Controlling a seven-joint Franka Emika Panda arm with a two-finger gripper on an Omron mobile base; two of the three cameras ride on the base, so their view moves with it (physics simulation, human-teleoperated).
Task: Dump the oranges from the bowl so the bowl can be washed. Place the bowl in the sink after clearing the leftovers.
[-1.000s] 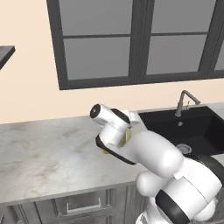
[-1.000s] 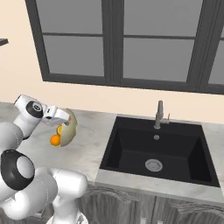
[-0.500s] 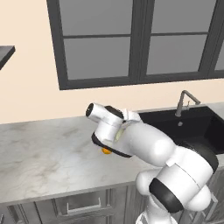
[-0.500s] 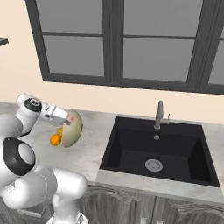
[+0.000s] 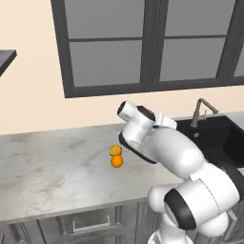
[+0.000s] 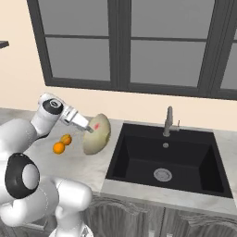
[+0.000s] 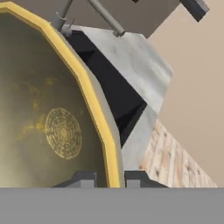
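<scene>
Oranges [image 5: 115, 156] lie touching on the marble counter [image 5: 47, 167], at nine o'clock of the bowl [image 6: 96, 134]. We see our gripper [image 6: 89, 130] clamped on the bowl's rim, holding it tipped on edge above the counter, the black sink [image 6: 162, 159] at three o'clock.

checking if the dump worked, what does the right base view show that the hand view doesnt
Right base view alone: two oranges lying on the counter, out of the tipped bowl, plus the sink's drain. Hand view alone: the bowl's inside, bare of fruit, with the tool shut on its rim. Both share the bowl, the sink and the faucet.
</scene>
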